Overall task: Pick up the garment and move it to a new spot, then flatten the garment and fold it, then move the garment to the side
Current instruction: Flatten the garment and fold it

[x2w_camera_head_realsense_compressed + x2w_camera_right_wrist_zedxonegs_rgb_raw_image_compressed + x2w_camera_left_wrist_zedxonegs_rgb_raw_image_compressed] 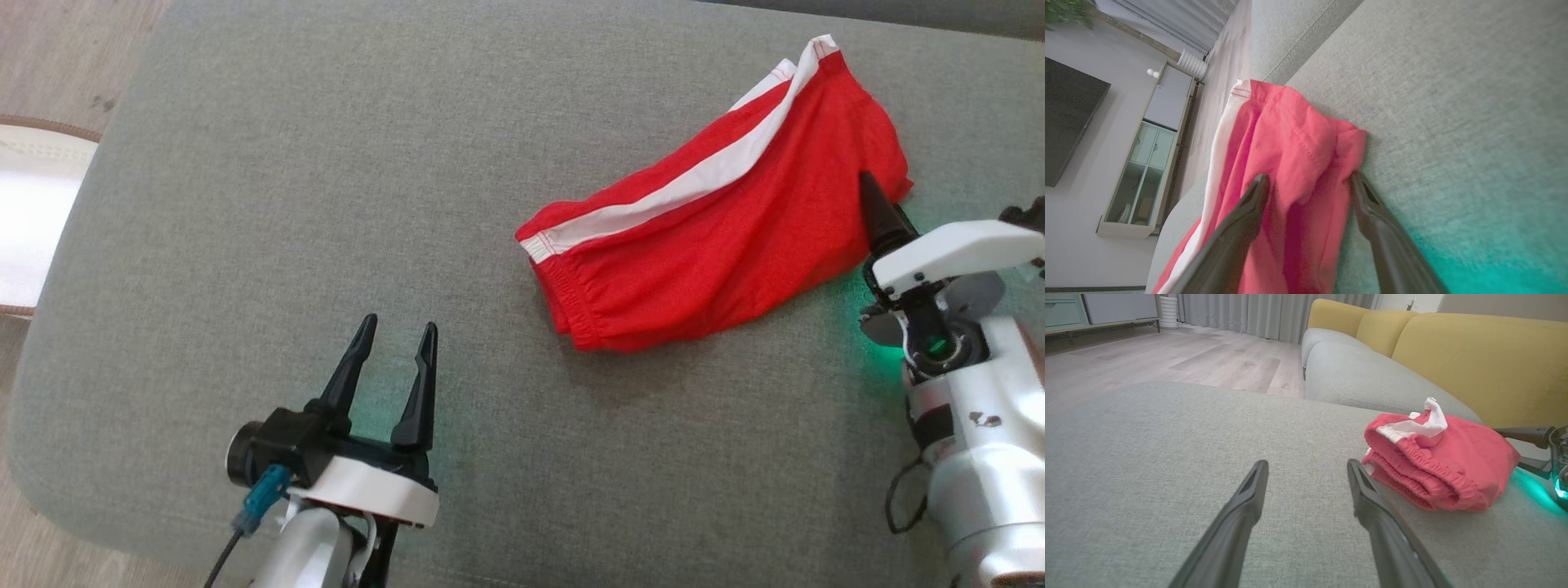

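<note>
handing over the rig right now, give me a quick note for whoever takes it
Left pincer: open, empty, over bare grey cushion, apart from the red shorts.
Right pincer: open, jaws straddling a corner of the shorts, not closed.
Shorts: doubled over and rumpled on the cushion, toward the robot's right.
Done: nothing lifted; whether the doubling is a finished fold, cannot tell.
Left to do: close the right pincer, move the shorts; flatten and fold if needed.

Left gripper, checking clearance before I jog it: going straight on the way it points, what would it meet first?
Probably nothing but the grey cushion: the left gripper is open and points across bare fabric. The red shorts lie just right of that line, apart from its fingers; depth is unclear.
</note>
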Robot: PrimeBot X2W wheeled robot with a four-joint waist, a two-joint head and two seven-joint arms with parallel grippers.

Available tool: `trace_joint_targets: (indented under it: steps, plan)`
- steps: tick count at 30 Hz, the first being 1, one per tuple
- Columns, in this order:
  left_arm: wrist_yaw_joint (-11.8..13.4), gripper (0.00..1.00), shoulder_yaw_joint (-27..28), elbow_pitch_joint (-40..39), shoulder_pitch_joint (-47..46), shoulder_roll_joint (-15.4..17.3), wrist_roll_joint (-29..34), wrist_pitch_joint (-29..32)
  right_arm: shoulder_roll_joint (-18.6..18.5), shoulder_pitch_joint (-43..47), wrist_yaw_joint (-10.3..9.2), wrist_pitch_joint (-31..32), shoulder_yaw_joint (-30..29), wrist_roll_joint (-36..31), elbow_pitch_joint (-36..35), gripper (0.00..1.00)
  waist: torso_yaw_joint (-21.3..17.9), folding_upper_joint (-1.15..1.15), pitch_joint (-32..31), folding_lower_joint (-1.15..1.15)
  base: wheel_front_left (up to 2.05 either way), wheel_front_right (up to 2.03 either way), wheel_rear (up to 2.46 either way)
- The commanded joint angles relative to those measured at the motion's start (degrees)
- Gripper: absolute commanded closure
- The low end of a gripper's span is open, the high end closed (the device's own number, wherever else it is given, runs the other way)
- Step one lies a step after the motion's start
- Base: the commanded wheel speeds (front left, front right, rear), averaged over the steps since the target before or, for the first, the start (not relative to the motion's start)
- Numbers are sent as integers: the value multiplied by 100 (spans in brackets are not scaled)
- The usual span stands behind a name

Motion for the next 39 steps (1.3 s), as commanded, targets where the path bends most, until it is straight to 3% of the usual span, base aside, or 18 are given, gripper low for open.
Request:
trace_joint_targets:
  steps: [1, 12, 27, 39]
  plan:
    - [38, 0, 142, -128, -163, 11, -20, -29, 161, -38, 45, 175, 183, 140, 49, 0, 17, 0, 13, 0, 0, 0, 0]
    - [77, 0, 54, -148, -196, 11, -98, -29, 25, -259, 45, 349, 269, 120, 421, 0, 43, 0, 13, 0, 0, 0, 0]
    - [85, 0, 13, -80, -28, 11, -189, -29, -55, -658, 45, -192, 60, -842, 1836, 0, -225, 0, -423, 0, 0, 0, 0]
    - [89, 0, -49, -108, -51, 10, -261, -29, 9, -1207, 45, 249, 74, -967, 2148, 0, 25, 0, -209, 0, 0, 0, 0]
